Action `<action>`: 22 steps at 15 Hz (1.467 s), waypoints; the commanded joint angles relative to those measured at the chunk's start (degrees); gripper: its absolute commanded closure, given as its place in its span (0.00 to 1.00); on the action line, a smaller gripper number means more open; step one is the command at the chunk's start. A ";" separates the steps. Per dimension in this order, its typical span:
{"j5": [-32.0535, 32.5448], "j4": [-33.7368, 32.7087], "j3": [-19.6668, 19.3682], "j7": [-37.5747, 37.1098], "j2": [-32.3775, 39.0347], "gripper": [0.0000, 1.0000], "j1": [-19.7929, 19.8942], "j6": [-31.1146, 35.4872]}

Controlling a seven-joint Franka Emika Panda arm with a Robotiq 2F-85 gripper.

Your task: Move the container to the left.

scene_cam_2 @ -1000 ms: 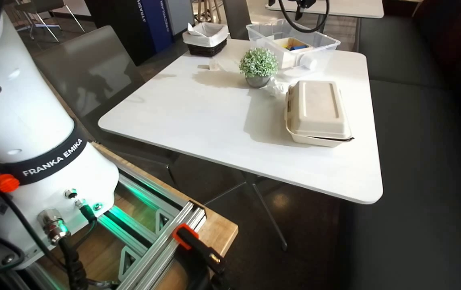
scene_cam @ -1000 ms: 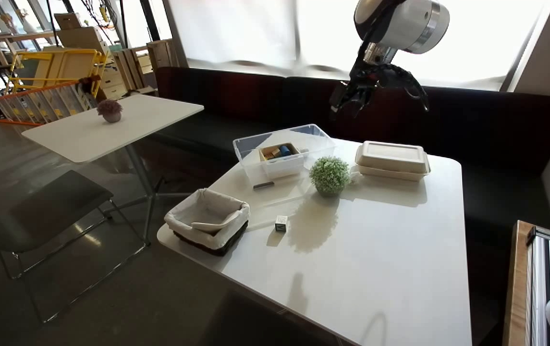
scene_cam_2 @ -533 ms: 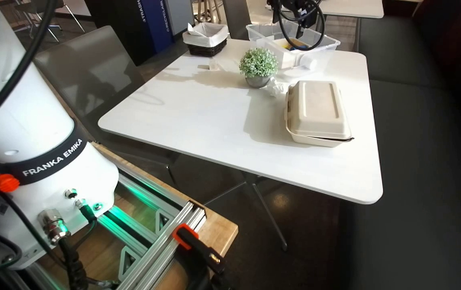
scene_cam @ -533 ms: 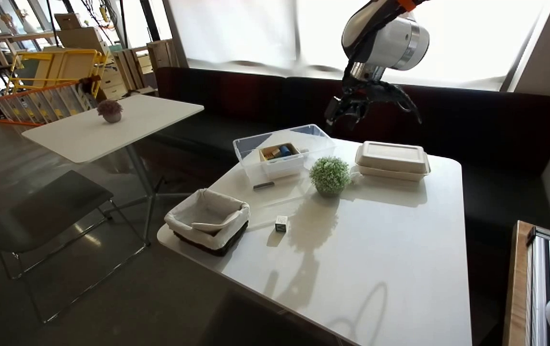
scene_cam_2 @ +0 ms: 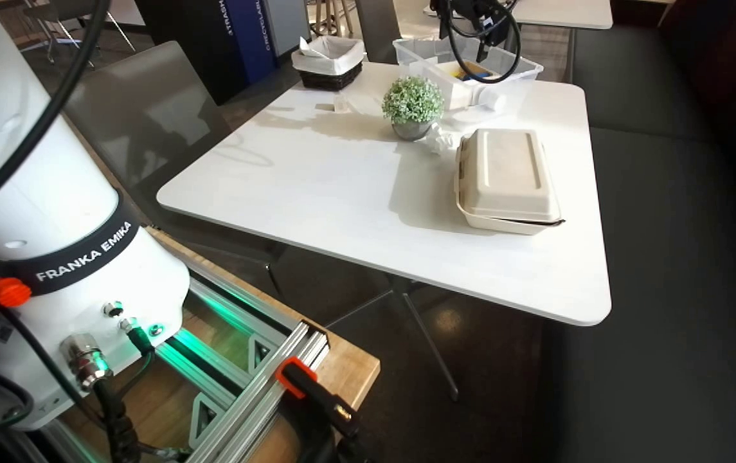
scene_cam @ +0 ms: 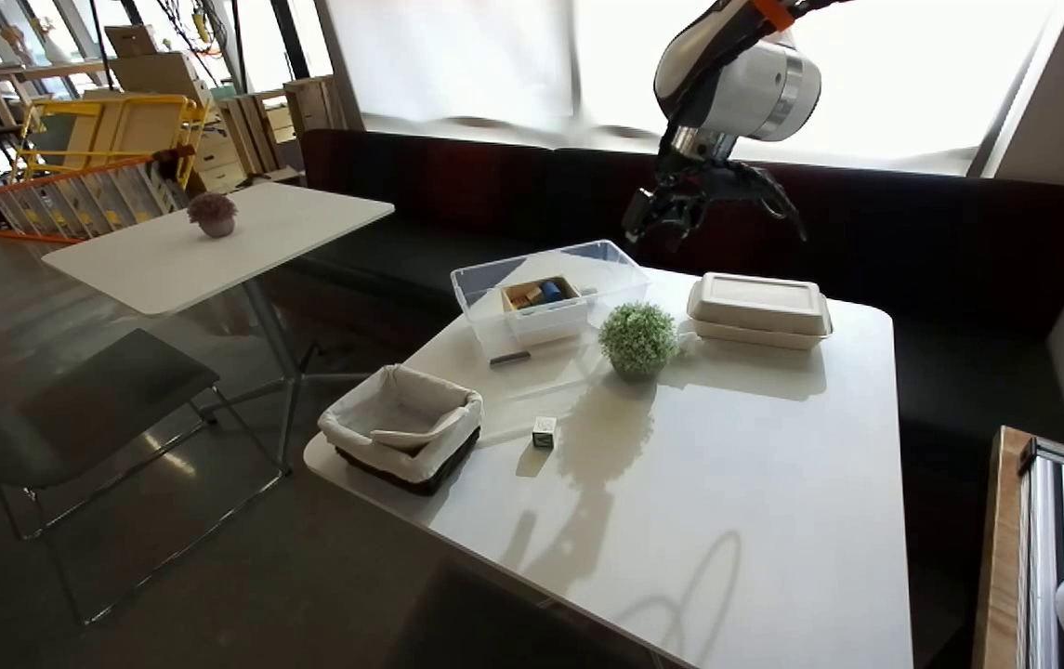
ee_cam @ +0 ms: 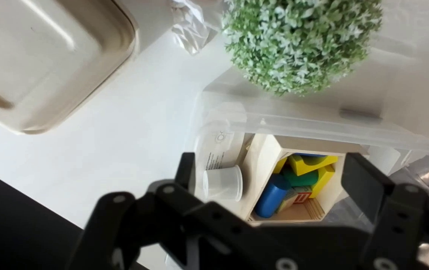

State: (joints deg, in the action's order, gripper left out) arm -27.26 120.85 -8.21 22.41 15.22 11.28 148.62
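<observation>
1. Lower than a second ago, and further left in an exterior view, the robot arm (scene_cam: 750, 93) has moved; the rest of the scene looks as it did.
2. White table (scene_cam: 773, 465): it bears all that the task concerns. From where "left" is reckoned, I cannot tell.
3. Translucent tub (scene_cam_2: 522, 87), the container to be moved: resting toward the far end of the table in an exterior view, in the same place as before. None of the shift is done. Left to do, as I judge: come down, take hold, move it left, let go.
4. Beige lidded box (scene_cam_2: 509, 173): lid down, near the tub but apart from it.
5. Gripper (ee_cam: 274, 174): spread wide, pinching nothing, above the tub and apparently not touching it. I read this as the approach.
6. Potted plant (scene_cam: 638, 339): just beside the tub, so a sideways move might brush it.
7. Wooden tray (ee_cam: 261, 165): inside the tub, below the jaws.
8. Blue block (ee_cam: 273, 195): in the tray, likely to ride along.
</observation>
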 commanded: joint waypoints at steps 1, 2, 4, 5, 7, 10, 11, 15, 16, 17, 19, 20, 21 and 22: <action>-0.43 -2.80 3.34 -1.15 5.19 0.03 1.94 5.21; -0.43 -3.25 4.15 -1.13 6.33 0.26 2.39 7.11; 0.10 -4.25 5.47 -1.56 8.41 0.27 3.40 11.01; 0.62 -4.87 5.95 -1.93 9.49 0.37 3.96 12.84; -0.61 -6.07 4.46 -1.62 11.28 0.38 2.91 15.36; -0.18 -7.48 3.35 -2.84 13.07 0.27 2.87 17.91; -0.13 -7.71 3.04 -3.12 13.48 0.24 2.82 18.37; 3.69 -7.98 4.23 -8.27 14.71 0.39 4.91 17.88; 4.38 -7.97 4.02 -9.33 15.16 0.51 4.86 17.84; 5.29 -8.01 3.98 -10.68 15.55 0.62 4.98 17.89; 6.97 -7.89 3.55 -13.28 16.16 0.79 4.91 17.40; 7.71 -7.72 3.42 -14.52 16.24 0.85 4.86 16.92; 8.43 -7.27 3.12 -15.94 15.99 0.92 4.54 16.17; 9.17 -6.96 2.88 -17.19 15.85 0.99 4.22 15.99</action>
State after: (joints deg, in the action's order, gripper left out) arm -20.93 113.65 -5.09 9.83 30.48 15.54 165.57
